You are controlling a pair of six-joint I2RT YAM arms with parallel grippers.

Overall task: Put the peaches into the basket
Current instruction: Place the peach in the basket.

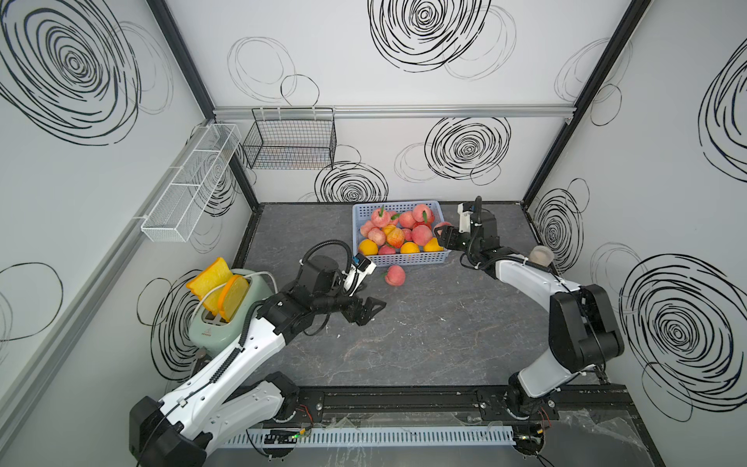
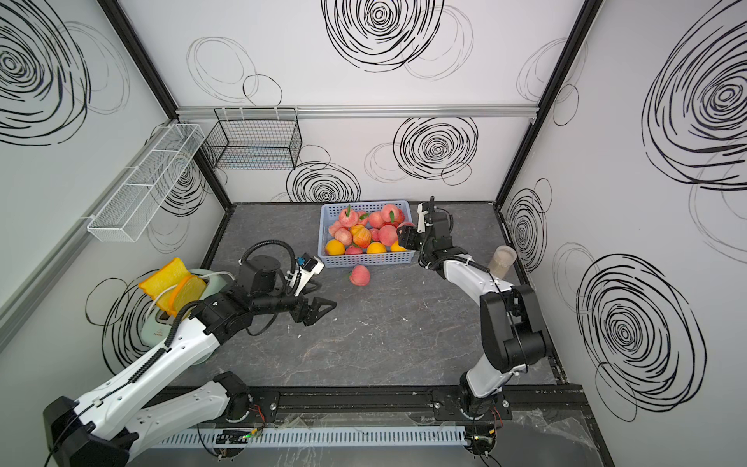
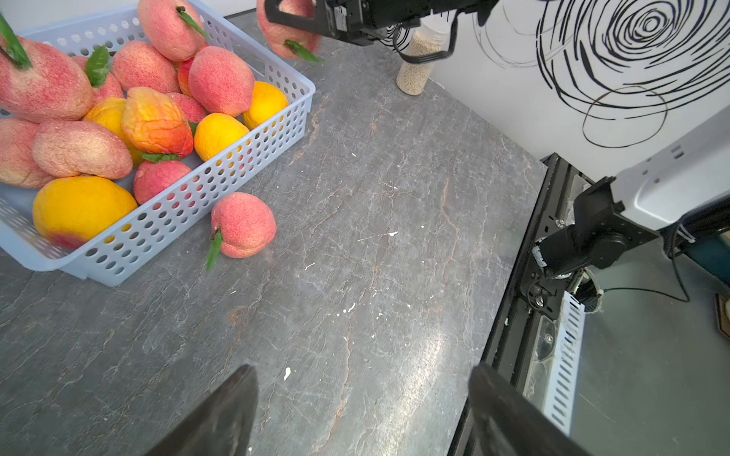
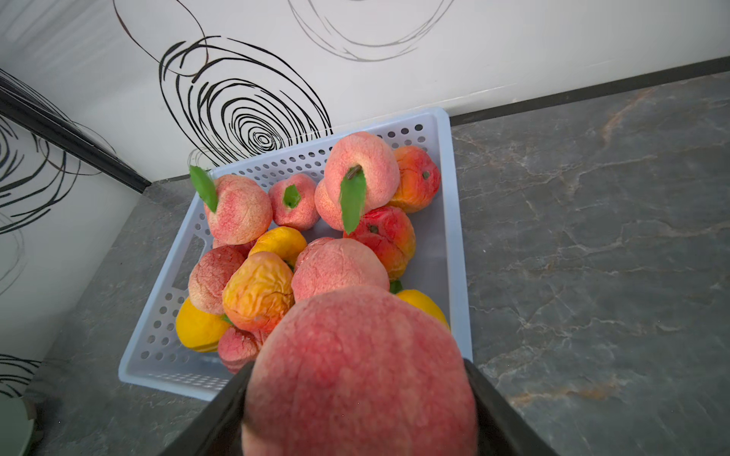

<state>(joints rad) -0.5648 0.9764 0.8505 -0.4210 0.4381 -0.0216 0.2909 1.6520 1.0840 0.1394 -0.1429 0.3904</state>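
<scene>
The right gripper (image 1: 444, 233) is squeezing a peach (image 4: 359, 355), probably light and soft, across its widest part at the basket's (image 1: 404, 258) edge, while the left gripper (image 1: 374, 310) is hovering open.

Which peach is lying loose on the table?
The pink peach with a leaf, on the table beside the basket's near wall. The rest are in the basket, except the peach held in the right gripper.

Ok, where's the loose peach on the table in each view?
Top view: loose peach beside the near wall of the basket.
Top view: loose peach, same place.
Left wrist: loose peach beside the basket's perforated wall.
Right wrist: not in view.
Shared landmark: the blue basket.
</scene>
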